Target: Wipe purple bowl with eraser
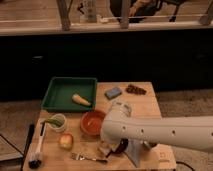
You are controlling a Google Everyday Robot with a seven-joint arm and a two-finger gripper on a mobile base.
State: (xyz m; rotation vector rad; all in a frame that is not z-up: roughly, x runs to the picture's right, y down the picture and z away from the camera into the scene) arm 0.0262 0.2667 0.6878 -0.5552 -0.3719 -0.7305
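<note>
**A:** Where's the gripper [109, 148]?

**B:** At the near edge, over the purple bowl [119, 146] — which my arm mostly hides, right of the orange bowl [92, 123]. I can't tell what it's holding. The eraser looks light and stiff, so I'd pinch its long sides.

**A:** Counts?

**B:** Two bowls — one blue pad [113, 92].

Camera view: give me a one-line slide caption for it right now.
Gripper down at the purple bowl beside the orange bowl, green tray behind.
</note>
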